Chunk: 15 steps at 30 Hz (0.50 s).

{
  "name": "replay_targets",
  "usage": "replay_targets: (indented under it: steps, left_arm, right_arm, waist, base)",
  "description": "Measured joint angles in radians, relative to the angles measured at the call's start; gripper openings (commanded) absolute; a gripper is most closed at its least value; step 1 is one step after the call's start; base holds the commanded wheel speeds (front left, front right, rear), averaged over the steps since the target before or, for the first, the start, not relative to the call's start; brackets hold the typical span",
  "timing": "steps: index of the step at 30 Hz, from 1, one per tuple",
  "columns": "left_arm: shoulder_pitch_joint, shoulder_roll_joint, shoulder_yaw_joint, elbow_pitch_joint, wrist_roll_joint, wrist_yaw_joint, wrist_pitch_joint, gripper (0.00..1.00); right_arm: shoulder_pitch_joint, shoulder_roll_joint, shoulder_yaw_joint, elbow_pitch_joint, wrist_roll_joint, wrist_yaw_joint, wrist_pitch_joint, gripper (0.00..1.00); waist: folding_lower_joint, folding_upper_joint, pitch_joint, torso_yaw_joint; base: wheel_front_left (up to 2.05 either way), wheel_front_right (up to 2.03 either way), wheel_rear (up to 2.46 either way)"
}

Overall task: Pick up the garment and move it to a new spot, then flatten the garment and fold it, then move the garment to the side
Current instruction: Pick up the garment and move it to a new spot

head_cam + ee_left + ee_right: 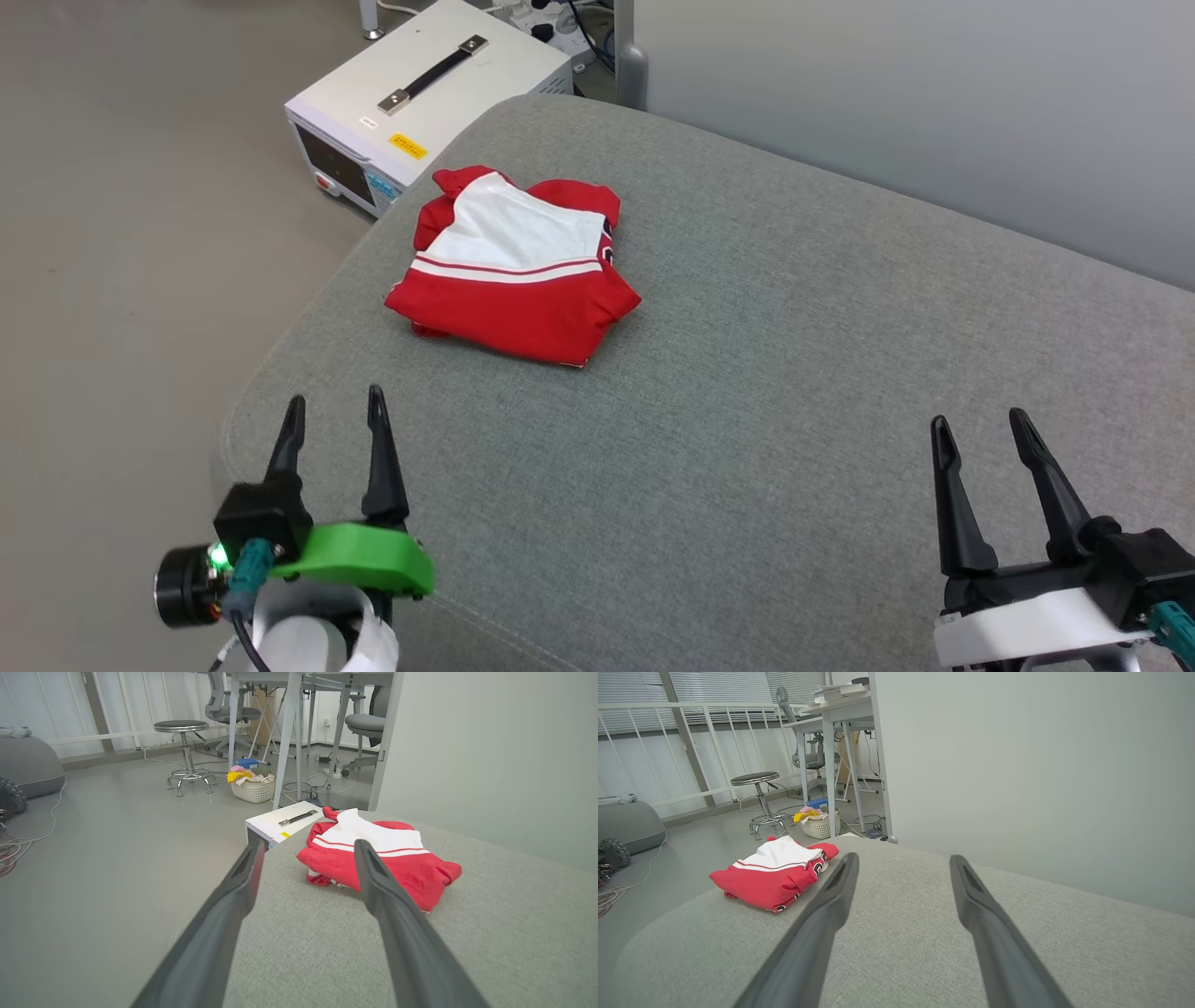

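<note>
We see the garment lying folded into a compact bundle on the grey cushion, close to the cushion's rounded far-left corner. A white sleeve panel lies on top, with a red-and-white stripe across it and red cloth in front. The layers underneath are hidden by the top fold. At the garment's right edge only a thin strip of black-and-white print peeks out, too tucked in for us to read.

On the near side of the garment and a little to its left, the left gripper hangs over the cushion's edge. Its two dark fingers are spread apart with nothing between them, clear of the cloth. In the left wrist view one finger crosses in front of the garment and covers part of its front edge.

Well apart from the garment, far to its right and nearer us, the right gripper also stands with its fingers parted and empty. Its wrist is cut off by the frame's corner. From the right wrist view the garment sits off to the left of those fingers.

Just beyond the garment on the floor stands a white box with a black handle. Its near corner is hidden behind the cushion, and its yellow label is too small to read. Farther beyond the garment, a white basket holds cloth that we cannot identify.
</note>
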Motion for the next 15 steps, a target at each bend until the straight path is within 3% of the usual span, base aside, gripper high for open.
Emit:
replay_targets:
  steps: [4,15]
  left_arm:
    - [-0.117,0.007,0.050,0.027,0.001,-0.061,0.000,1.00]
    - [-0.499,0.118,0.182,0.192,-0.051,-0.194,-0.003,1.00]
  right_arm:
    - [-0.020,0.000,0.013,-0.015,-0.022,0.000,0.000,1.00]
    - [-0.104,0.001,0.027,-0.075,-0.087,0.000,0.000,1.00]
  waist:
    - [0.0000,0.0000,0.017,-0.026]
    - [0.0000,0.0000,0.130,-0.116]
  base:
    - [0.00,0.00,0.00]
    - [0.00,0.00,0.00]
